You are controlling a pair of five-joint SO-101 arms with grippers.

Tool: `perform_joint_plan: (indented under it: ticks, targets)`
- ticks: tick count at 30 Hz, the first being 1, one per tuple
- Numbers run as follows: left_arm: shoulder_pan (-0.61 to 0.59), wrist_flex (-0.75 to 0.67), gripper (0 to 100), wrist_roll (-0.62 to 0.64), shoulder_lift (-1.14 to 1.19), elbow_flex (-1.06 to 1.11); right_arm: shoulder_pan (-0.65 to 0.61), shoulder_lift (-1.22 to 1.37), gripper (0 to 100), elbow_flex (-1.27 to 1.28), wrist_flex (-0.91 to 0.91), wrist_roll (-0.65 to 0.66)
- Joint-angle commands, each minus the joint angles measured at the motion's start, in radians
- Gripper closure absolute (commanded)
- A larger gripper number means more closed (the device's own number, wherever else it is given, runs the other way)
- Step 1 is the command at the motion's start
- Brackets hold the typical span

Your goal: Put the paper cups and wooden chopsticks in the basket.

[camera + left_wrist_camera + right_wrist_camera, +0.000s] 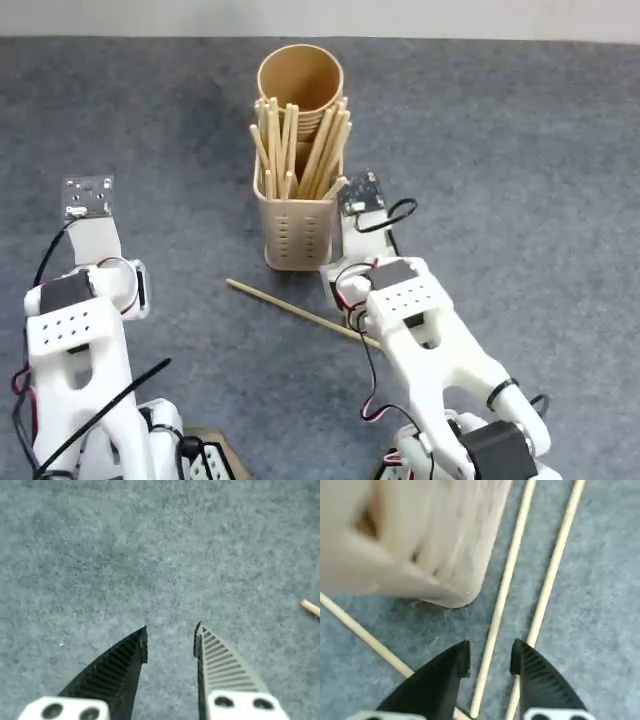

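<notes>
A tan slotted basket (295,228) stands on the grey carpet, packed with upright wooden chopsticks (305,150). Stacked paper cups (300,80) sit at its far end. One loose chopstick (300,312) lies slanted in front of the basket. My right gripper (489,655) is open, low beside the basket's corner (420,545), over two more chopsticks lying side by side; the nearer chopstick (506,585) runs between its fingertips, the other chopstick (552,580) just outside. My left gripper (170,642) is open over bare carpet at the left, holding nothing; a chopstick tip (311,607) shows at that view's edge.
Grey carpet (520,150) covers the whole work surface, with open floor on both sides of the basket. The right arm's body (420,320) lies over the loose chopstick's near end. The left arm (80,310) stands well apart from the basket.
</notes>
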Motion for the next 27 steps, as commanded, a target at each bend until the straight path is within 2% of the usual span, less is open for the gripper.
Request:
perform_joint_plan:
  ticks: [1, 8, 17, 20, 27]
  targets:
    - [-0.001, -0.026, 82, 0.008, -0.021, -0.001, -0.002, -0.007, 84.3, 0.004, 0.008, -0.049]
    - [-0.001, -0.028, 82, 0.008, -0.021, -0.001, 0.064, -0.007, 84.3, 0.008, 0.008, -0.107]
    - [-0.001, -0.029, 82, 0.008, -0.021, 0.005, -0.031, 0.001, 84.3, 0.007, 0.001, -0.106]
    - [-0.001, -0.029, 82, 0.008, -0.021, 0.005, -0.07, 0.005, 84.3, 0.019, -0.068, -0.106]
    - [-0.001, -0.029, 82, 0.008, -0.021, 0.005, -0.039, 0.142, 84.3, 0.079, -0.14, -0.101]
